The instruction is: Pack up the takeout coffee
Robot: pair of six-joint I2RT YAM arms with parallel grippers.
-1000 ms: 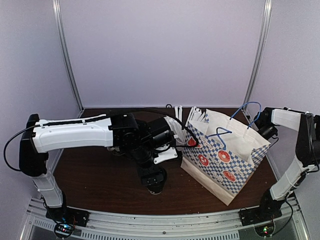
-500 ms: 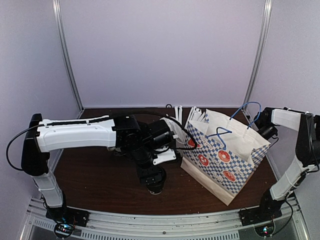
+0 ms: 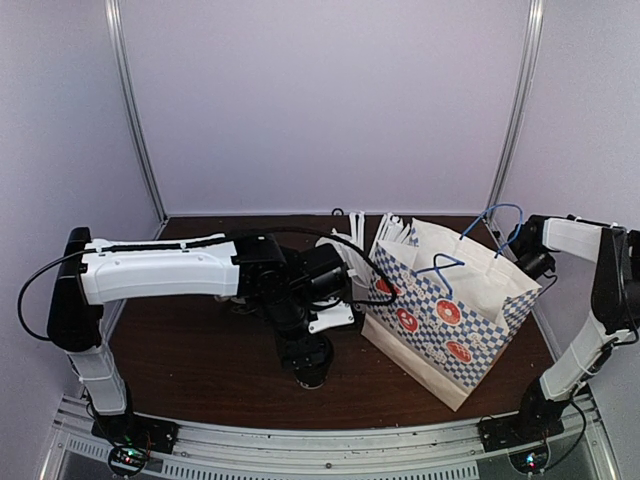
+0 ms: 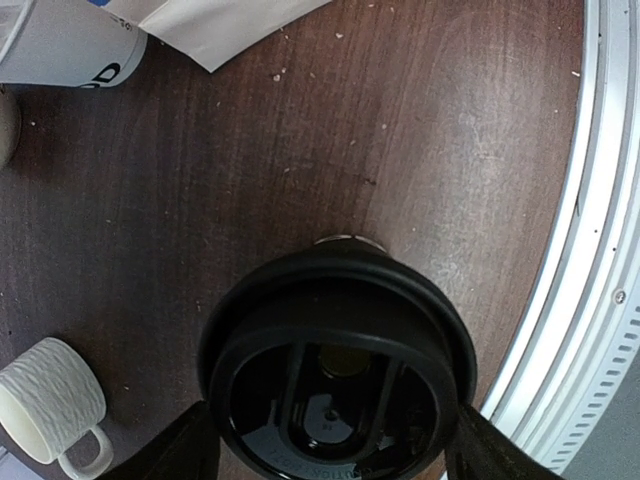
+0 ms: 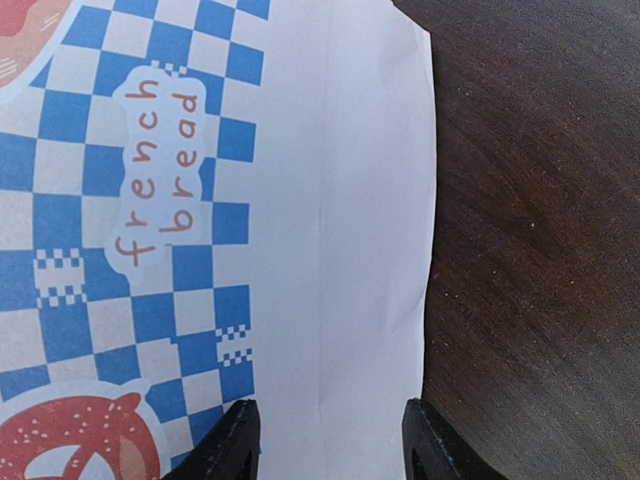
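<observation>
A takeout coffee cup (image 3: 309, 370), black with a black round lid (image 4: 335, 370), stands upright on the dark wooden table near the front middle. My left gripper (image 3: 306, 352) comes down on it from above. In the left wrist view, the left gripper (image 4: 332, 452) is open, with its fingers (image 4: 185, 452) close on either side of the lid. Whether they touch it cannot be made out. The blue-checked paper bag (image 3: 448, 312) stands open at the right. My right gripper (image 3: 536, 264) is at its far right end. Seen from the right wrist, the gripper (image 5: 332, 445) is open, spanning the bag's white side panel (image 5: 340, 250).
A cream handled mug (image 4: 50, 412) sits left of the cup. A white cup with dark lettering (image 4: 65, 50) stands beside the bag's corner (image 4: 215, 25). White stirrers (image 3: 355, 232) poke up behind the bag. The metal rail (image 4: 590, 250) runs along the table's near edge.
My left arm has shifted slightly right and down over the cup, and its jaws have narrowed. The bag and right arm have not moved.
</observation>
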